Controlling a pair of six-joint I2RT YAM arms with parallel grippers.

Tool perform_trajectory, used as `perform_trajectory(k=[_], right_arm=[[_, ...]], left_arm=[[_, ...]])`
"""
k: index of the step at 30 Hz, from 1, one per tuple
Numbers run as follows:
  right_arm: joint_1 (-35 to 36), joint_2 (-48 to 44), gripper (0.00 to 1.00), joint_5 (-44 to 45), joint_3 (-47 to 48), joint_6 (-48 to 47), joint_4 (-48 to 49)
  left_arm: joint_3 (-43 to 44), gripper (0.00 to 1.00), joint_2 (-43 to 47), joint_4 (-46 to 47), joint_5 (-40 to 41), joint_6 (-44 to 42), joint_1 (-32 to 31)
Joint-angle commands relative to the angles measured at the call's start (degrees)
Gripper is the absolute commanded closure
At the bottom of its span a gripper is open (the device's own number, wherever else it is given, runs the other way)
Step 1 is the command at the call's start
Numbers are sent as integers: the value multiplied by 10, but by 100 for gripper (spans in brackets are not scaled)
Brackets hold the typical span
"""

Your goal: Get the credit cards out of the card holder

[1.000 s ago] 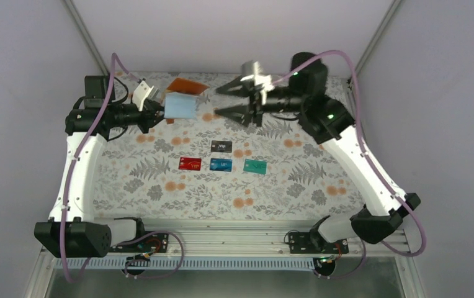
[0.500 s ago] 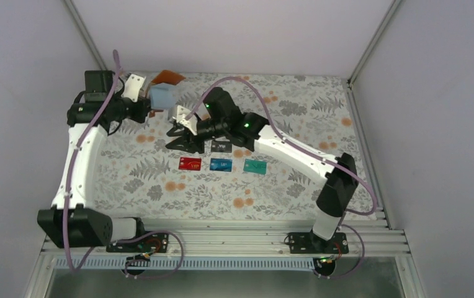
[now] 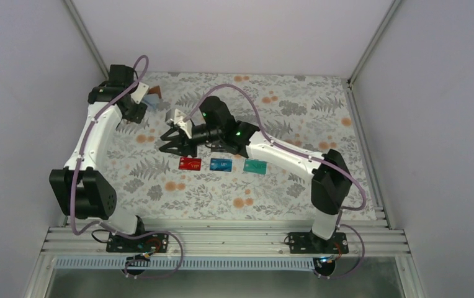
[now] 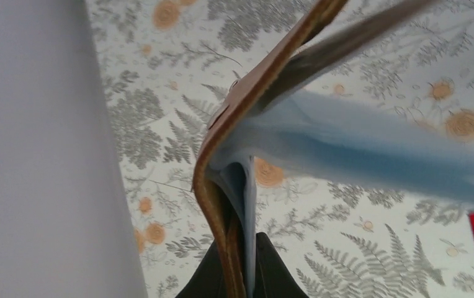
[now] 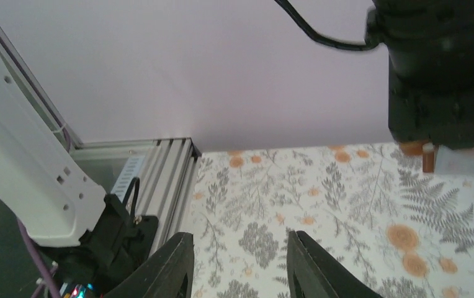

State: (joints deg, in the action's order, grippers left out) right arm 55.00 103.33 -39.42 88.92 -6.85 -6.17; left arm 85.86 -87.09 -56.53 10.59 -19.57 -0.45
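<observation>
Credit cards (image 3: pixel 221 164) lie face up in a row near the middle of the flower-patterned worktop (image 3: pixel 321 124). The red card (image 3: pixel 190 163) is on the left, the blue card (image 3: pixel 221 164) is just beside it, and the teal card (image 3: pixel 255 166) sits a little apart on the right. None touches another.

Just beyond the row the right arm (image 3: pixel 284 155) reaches across from the right side and hides whatever lies under its forearm. The right gripper (image 3: pixel 171 144) hangs just past the far left corner of the red card. It is moderately open and holds nothing. In its wrist view only patterned worktop shows between the two black fingers (image 5: pixel 175 267).

Farther back, by the far left corner of the worktop, the left gripper (image 3: pixel 144 104) is closed tight on the card holder (image 3: pixel 154 96) and holds it off the surface. In the left wrist view the fingers (image 4: pixel 272 273) pinch one end of the holder. From there its brown leather cover bends up and away. The pale grey-blue pockets spread out to the right, blurred. I cannot tell whether any card sits in them.
</observation>
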Motion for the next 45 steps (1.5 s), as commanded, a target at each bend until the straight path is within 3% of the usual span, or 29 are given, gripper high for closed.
perform_trajectory(k=[1, 6, 11, 16, 20, 30, 38, 42, 45], right_arm=[[25, 24, 60, -4, -10, 37, 115], [34, 60, 63, 32, -7, 29, 174], [0, 74, 66, 54, 8, 37, 176], [-27, 106, 67, 166, 73, 51, 116], [-55, 92, 68, 217, 61, 80, 114], [-104, -8, 64, 129, 14, -12, 54], [-104, -19, 67, -64, 76, -166, -156], [-104, -49, 66, -30, 79, -150, -178], [-112, -97, 65, 16, 72, -110, -160]], left_arm=[[40, 98, -24, -70, -47, -2, -8], [92, 98, -12, -113, -291, 4, -9], [68, 98, 24, -129, -355, -14, -9], [60, 98, 44, -141, -424, -25, -9], [73, 98, 49, -150, -450, -43, -9], [23, 98, 81, -145, -500, -116, -12], [12, 98, 144, -156, -606, -217, -31], [10, 98, 145, -185, -638, -251, -38], [5, 98, 144, -172, -620, -228, -40]])
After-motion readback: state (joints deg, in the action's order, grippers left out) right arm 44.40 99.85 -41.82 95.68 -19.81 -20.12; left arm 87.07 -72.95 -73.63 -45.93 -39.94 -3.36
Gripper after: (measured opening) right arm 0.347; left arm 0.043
